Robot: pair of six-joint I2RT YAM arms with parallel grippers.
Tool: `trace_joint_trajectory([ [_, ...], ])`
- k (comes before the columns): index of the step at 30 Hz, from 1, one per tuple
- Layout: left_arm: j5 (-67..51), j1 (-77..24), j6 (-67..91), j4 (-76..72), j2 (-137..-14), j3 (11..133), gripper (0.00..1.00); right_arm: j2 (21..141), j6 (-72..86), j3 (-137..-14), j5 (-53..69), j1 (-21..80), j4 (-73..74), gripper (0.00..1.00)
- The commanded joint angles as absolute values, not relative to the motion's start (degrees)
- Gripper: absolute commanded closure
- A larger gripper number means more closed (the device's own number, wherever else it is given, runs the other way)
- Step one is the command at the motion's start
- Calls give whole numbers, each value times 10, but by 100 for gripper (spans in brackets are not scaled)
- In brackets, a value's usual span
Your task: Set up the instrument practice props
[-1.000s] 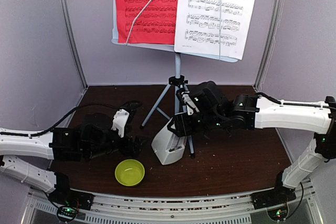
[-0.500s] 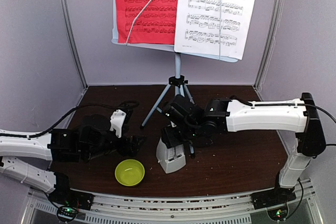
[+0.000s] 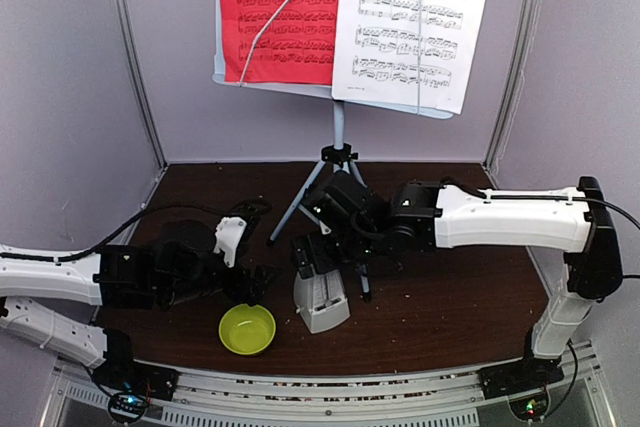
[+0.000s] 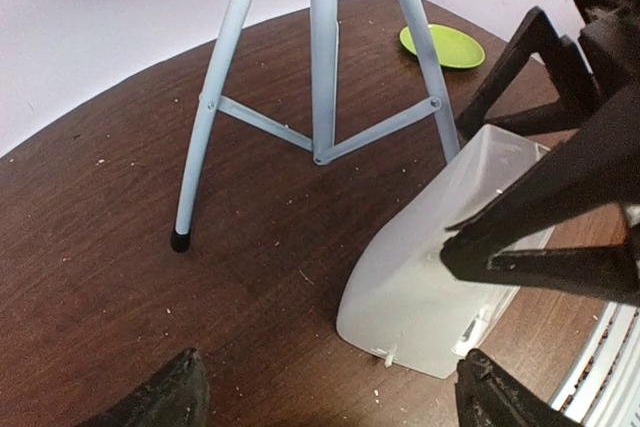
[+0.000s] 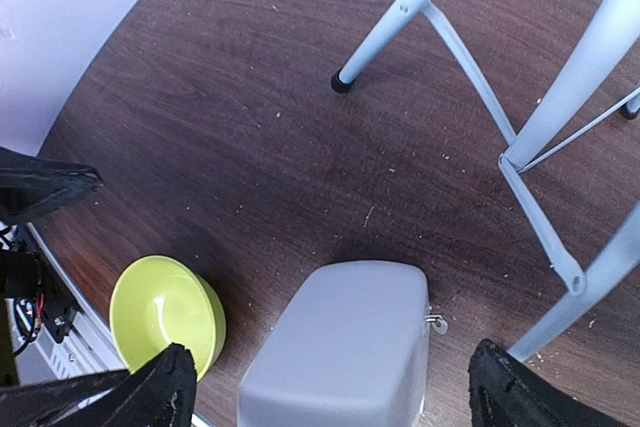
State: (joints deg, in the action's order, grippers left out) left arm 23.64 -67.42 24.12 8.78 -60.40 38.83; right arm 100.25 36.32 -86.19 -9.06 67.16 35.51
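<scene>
The pale music stand (image 3: 338, 132) stands at the back centre of the dark wooden tabletop (image 3: 450, 297), its tripod legs (image 4: 322, 47) splayed on the wood. On its desk a red sheet (image 3: 278, 12) of printed music sits on the left and a white sheet (image 3: 412, 17) on the right, side by side, each crossed by a thin wire arm; the white one hangs lower than the red. The small pale-grey metronome (image 3: 322, 297) stands upright on the tabletop at about 6 o'clock from the tripod's hub, just beside the near leg; whether it touches that leg cannot be told. The right pincer (image 5: 330, 392) hangs over the metronome with its jaws spread wide, one finger on each side and a gap showing at both flanks, so it grips nothing. The left pincer (image 4: 325, 402) hangs well above the tabletop at 9 o'clock from the metronome, pointing toward it, jaws also wide apart and empty. A lime-green bowl (image 3: 247, 328) rests at about 8 o'clock from the metronome, near the front edge. In the left wrist view a flat green plate (image 4: 442, 45) lies beyond the tripod, at about 1 o'clock.
</scene>
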Motion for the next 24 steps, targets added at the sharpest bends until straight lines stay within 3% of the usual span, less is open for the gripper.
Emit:
trace_joint_trajectory([
  [1,228,-670,237,76,-596,394,12,922,333,-833,-92,669,335,5],
  [9,199,-670,226,86,-596,399,14,738,270,-607,-23,647,218,14],
  [16,175,-668,231,80,-619,419,18,751,249,-505,-47,619,144,57],
  [20,172,-667,233,82,-626,428,19,771,238,-489,-61,610,105,70],
  [24,171,-665,237,83,-626,430,19,810,217,-483,-51,609,56,76],
])
